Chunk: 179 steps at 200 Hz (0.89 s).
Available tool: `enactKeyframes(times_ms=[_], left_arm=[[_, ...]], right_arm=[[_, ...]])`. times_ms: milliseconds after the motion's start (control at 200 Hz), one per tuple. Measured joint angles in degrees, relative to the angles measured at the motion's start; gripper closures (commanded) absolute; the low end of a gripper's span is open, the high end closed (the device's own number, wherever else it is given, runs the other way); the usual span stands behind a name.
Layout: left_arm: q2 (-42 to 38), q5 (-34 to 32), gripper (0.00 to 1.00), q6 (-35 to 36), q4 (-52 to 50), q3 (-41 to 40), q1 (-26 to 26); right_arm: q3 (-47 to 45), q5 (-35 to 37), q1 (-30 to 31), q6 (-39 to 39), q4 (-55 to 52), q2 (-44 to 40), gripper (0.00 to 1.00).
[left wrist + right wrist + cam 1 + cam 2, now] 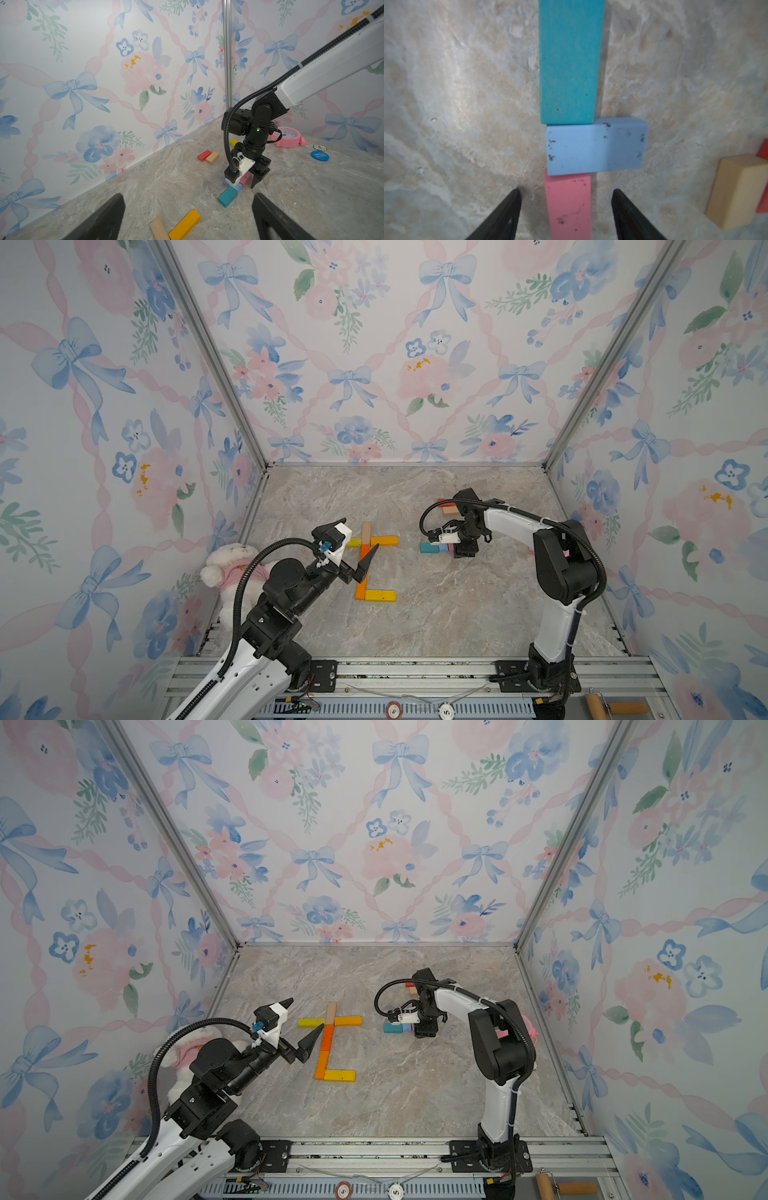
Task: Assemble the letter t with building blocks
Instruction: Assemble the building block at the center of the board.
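Observation:
In both top views, building blocks lie flat mid-floor: a tan one (366, 532), a yellow one (354, 542) and a yellow-orange one (384, 540) form a cross over an orange stem (364, 568) with a yellow foot (380, 595). My left gripper (361, 532) (188, 194) hovers open above the stem's upper end, holding nothing. To the right, teal (570, 62), blue (596, 145) and pink (569, 207) blocks touch in a row. My right gripper (566, 190) (465, 551) straddles the pink block, open, with a gap on each side.
Red (204, 155) and peach (212, 157) blocks and a small yellow one (233, 142) lie behind the right arm. A pink alarm clock (287, 137) and a blue chip (320, 155) sit by the right wall. A plush toy (232, 568) rests against the left wall.

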Motion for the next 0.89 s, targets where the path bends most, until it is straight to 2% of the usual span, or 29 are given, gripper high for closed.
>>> enactKeyframes(times_ms=[415, 730, 895], left_arm=[[0.0, 0.0, 0.02, 0.0, 0.02, 0.0, 0.0], [0.0, 0.0, 0.02, 0.0, 0.02, 0.0, 0.0], [0.0, 0.0, 0.02, 0.0, 0.02, 0.0, 0.0]], right_arm=[[0.07, -1.81, -0.44, 4.37, 2.64, -1.36, 0.27], [-1.38, -6.88, -2.29, 9.03, 4.48, -14.27, 0.26], [-3.91, -7.76, -4.15, 17.59, 9.79, -21.16, 0.32]])
